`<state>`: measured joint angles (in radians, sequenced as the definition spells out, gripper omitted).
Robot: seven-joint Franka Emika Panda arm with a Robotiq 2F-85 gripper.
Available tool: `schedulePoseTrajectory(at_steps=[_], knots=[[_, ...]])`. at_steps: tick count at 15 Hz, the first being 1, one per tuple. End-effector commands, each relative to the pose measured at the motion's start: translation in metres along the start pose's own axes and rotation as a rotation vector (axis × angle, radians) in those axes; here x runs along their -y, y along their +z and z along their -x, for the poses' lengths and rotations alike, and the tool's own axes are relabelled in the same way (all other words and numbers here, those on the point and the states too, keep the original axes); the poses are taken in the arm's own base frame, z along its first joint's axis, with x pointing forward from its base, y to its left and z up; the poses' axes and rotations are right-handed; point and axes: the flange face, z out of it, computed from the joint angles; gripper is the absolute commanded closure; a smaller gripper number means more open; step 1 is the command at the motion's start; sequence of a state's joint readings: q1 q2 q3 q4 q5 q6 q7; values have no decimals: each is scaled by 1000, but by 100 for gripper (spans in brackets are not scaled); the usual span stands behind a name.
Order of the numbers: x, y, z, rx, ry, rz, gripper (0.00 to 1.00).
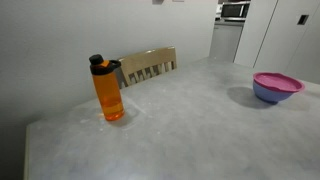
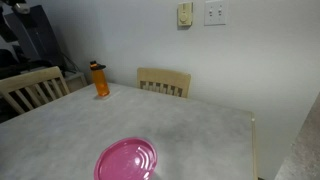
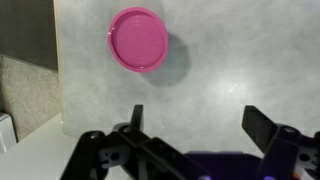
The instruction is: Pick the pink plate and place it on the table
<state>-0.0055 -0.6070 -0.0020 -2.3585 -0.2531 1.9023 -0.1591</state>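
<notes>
The pink plate (image 1: 277, 81) rests on top of a blue-lavender bowl (image 1: 272, 95) on the grey table (image 1: 190, 120). It also shows in an exterior view (image 2: 127, 160) near the table's front edge and from above in the wrist view (image 3: 138, 39). My gripper (image 3: 195, 125) is open and empty, high above the table (image 3: 230, 60), with the plate some way ahead of the fingertips. The arm shows in only one exterior view.
An orange bottle (image 1: 108, 88) with a black cap stands near the far end of the table, also seen in an exterior view (image 2: 100, 79). Wooden chairs (image 2: 164, 82) (image 2: 30, 88) stand at the table's sides. The table edge (image 3: 58, 70) runs along the left in the wrist view.
</notes>
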Motion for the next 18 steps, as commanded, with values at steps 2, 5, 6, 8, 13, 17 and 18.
schedulePoseTrajectory(at_steps=[2, 5, 6, 8, 13, 17, 18], knots=[[-6, 5, 0, 2, -8, 5, 0], [-32, 23, -1, -35, -7, -5, 0], [-42, 31, -1, -40, -2, -26, 0], [-66, 54, 2, -40, 9, -72, 0], [-112, 115, -2, 6, 113, -180, 0], [-111, 134, 0, 39, 136, -162, 0], [-110, 145, -3, 56, 134, -162, 0]])
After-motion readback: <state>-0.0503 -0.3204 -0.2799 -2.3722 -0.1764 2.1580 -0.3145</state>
